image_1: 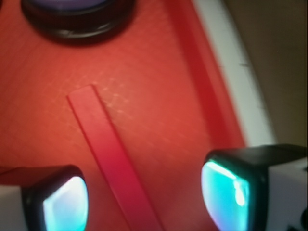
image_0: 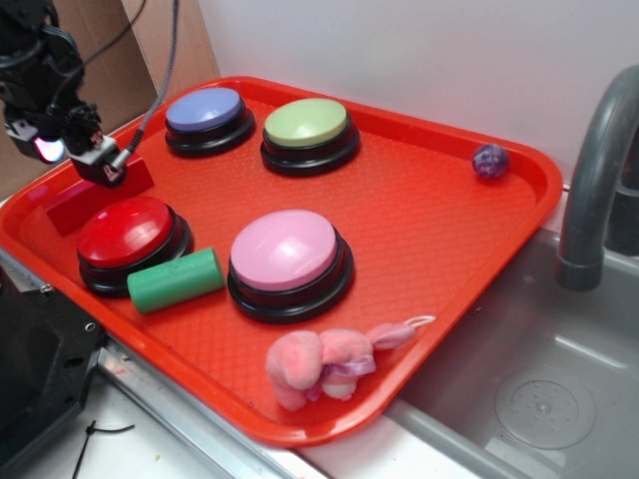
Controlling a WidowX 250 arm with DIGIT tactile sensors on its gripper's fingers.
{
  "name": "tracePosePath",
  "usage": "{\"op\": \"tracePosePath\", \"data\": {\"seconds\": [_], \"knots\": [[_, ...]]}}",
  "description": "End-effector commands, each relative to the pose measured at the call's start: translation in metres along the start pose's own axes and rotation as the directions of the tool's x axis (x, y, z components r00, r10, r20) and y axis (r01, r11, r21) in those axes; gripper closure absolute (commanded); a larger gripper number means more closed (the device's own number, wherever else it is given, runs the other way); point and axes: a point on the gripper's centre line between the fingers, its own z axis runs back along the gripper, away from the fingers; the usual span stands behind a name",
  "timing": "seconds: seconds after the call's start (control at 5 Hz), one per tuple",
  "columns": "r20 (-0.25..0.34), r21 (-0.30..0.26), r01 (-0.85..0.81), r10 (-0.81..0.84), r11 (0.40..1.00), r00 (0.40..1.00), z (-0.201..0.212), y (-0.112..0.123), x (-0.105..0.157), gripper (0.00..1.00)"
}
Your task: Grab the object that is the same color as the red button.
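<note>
- Red block [image_1: 113, 163]: long, flat-sided, lay flat on the red tray [image_0: 439, 239] near its 9 o'clock rim, at 11 o'clock from the red button [image_0: 127, 235]. It looked rigid, light and smooth; likely best taken across its narrow width at mid-length, since the colour match with the tray made its edges hard to read.
- Gripper [image_1: 144, 199]: jaws spread wide, straddling the block's near end, one pad [image_1: 65, 207] at each side, neither touching it; nothing held.
- Red button: glossy dome on black base, green cylinder [image_0: 175, 280] touching it at 5 o'clock.
- Blue button [image_0: 206, 112], green button [image_0: 307, 125], pink button [image_0: 285, 251]: ranged from 2 to 4 o'clock of the block.
- Pink plush toy [image_0: 324, 365]: tray's 6 o'clock edge.
- Purple ball [image_0: 489, 160]: tray's 2 o'clock corner.
</note>
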Motion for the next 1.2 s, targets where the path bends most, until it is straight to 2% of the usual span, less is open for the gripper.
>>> {"op": "tracePosePath", "data": {"seconds": [0.0, 0.2, 0.4, 0.6, 0.8, 1.0], "knots": [[-0.006, -0.033, -0.006, 0.006, 0.999, 1.000, -0.027, 0.004, 0.005, 0.00], [-0.043, -0.037, -0.004, 0.003, 0.999, 0.999, -0.030, 0.004, 0.002, 1.00], [-0.021, -0.038, -0.007, 0.006, 0.999, 1.000, -0.022, 0.008, -0.003, 1.00], [-0.037, 0.030, -0.034, 0.035, 0.999, 0.999, 0.009, 0.007, 0.000, 1.00], [-0.004, 0.062, -0.041, 0.042, 0.997, 0.999, 0.049, -0.004, 0.007, 1.00], [0.026, -0.011, -0.018, 0.019, 1.000, 0.999, 0.080, -0.027, 0.027, 1.00]]}}
